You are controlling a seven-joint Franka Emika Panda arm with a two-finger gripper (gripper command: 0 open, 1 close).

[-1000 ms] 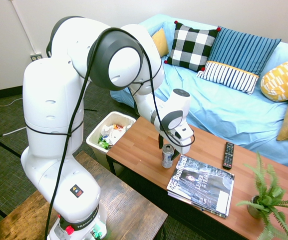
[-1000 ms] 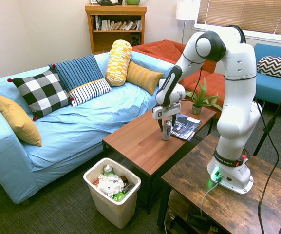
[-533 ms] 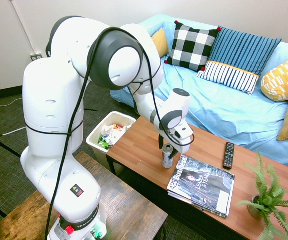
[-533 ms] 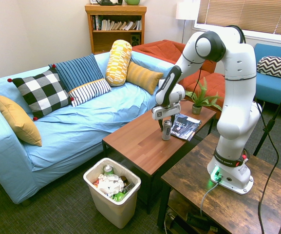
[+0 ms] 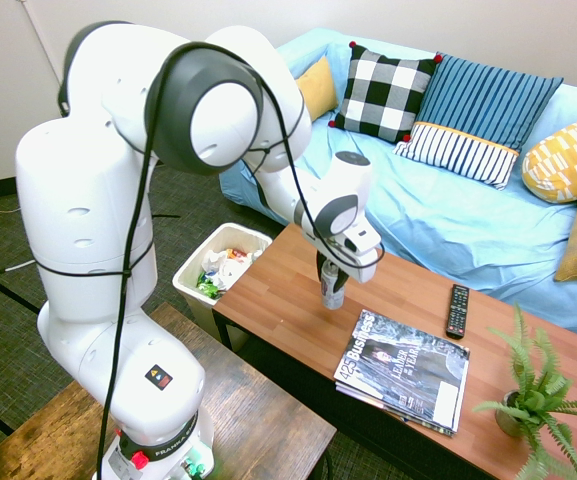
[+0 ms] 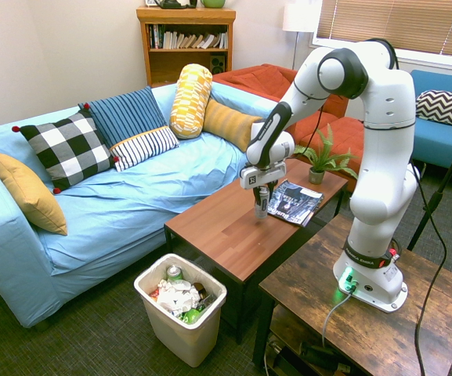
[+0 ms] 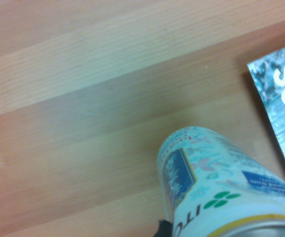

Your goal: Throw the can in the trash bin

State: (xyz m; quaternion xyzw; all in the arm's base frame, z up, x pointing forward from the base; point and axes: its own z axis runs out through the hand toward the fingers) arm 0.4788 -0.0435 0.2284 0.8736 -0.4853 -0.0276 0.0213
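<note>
can [image 5: 331, 288], clamped in end effector [image 5: 332, 272]

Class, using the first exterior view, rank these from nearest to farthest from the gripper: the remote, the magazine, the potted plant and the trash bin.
From the gripper, which holds the can:
1. Magazine, on the coffee table just beside it.
2. Remote and trash bin: too close to call; the remote lies on the table toward the sofa, the bin stands on the floor past the table's end.
3. Potted plant, at the table's far end.

The small silver can [image 5: 331, 285] with a pale blue label hangs upright in the air, just above the wooden table. The white trash bin [image 6: 185, 335] stands on the floor beside the table, full of rubbish.
</note>
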